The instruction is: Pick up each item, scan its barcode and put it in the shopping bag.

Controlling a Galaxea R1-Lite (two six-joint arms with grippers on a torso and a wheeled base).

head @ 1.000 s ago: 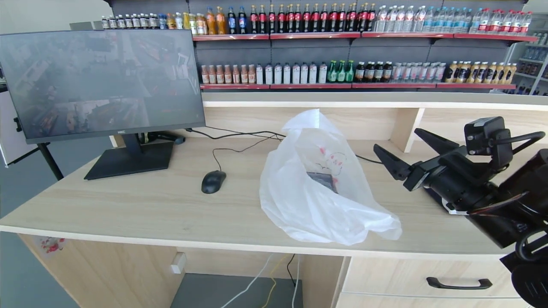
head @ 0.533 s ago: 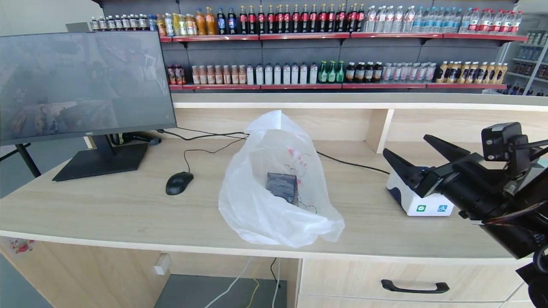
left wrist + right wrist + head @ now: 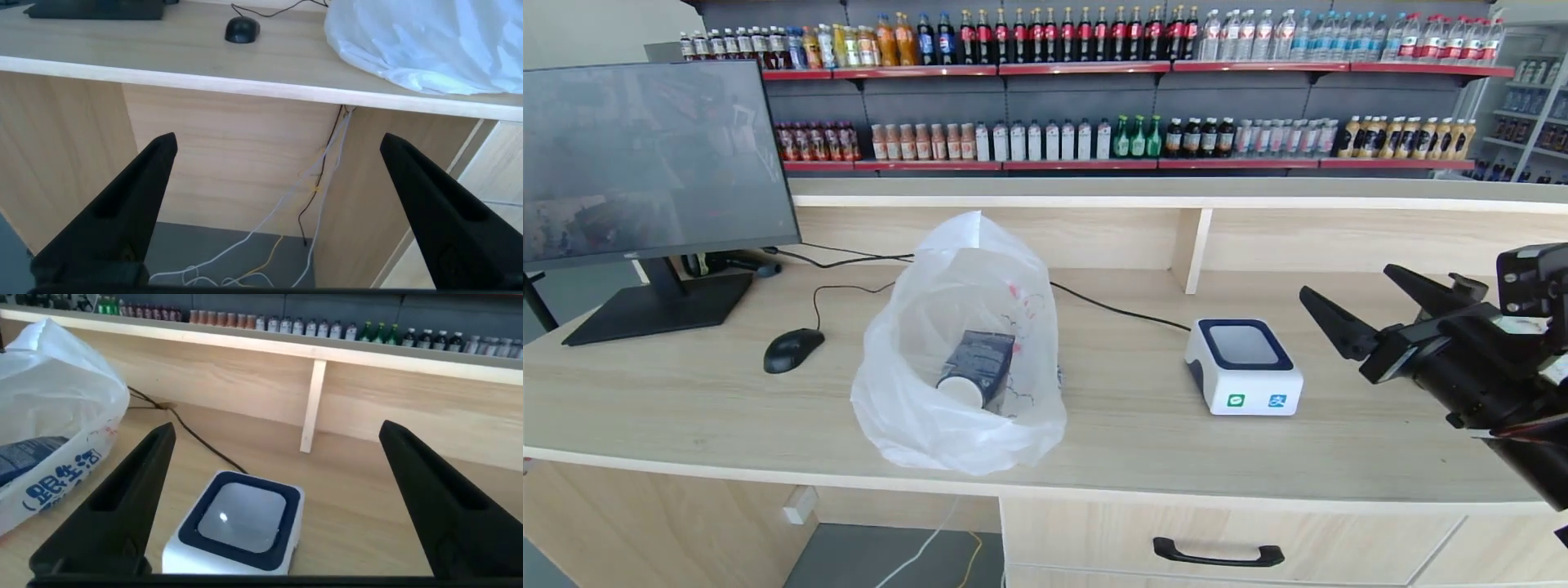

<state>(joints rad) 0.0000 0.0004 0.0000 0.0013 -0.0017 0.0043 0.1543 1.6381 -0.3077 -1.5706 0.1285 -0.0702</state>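
Note:
A white plastic shopping bag (image 3: 960, 359) stands open on the wooden counter (image 3: 1127, 425), with a dark tube (image 3: 976, 367) lying inside it. To its right sits a white barcode scanner (image 3: 1241, 367) with a dark glass top. My right gripper (image 3: 1376, 306) hovers open over the counter to the right of the scanner, nothing between its fingers; its wrist view shows the scanner (image 3: 237, 527) and the bag (image 3: 53, 425) ahead. My left gripper (image 3: 278, 208) is open and low, near the counter's front edge, with the bag (image 3: 425, 41) ahead of it.
A monitor (image 3: 645, 163) on a stand and a black mouse (image 3: 792, 349) occupy the counter's left. Cables run behind the bag. A raised ledge (image 3: 1176, 200) backs the counter, with bottle shelves (image 3: 1094, 82) beyond. A drawer with a black handle (image 3: 1217, 555) sits under the counter.
The head camera has swung to the right, so bag, monitor and mouse shifted left in the picture and the scanner came fully into sight. The right gripper stays open.

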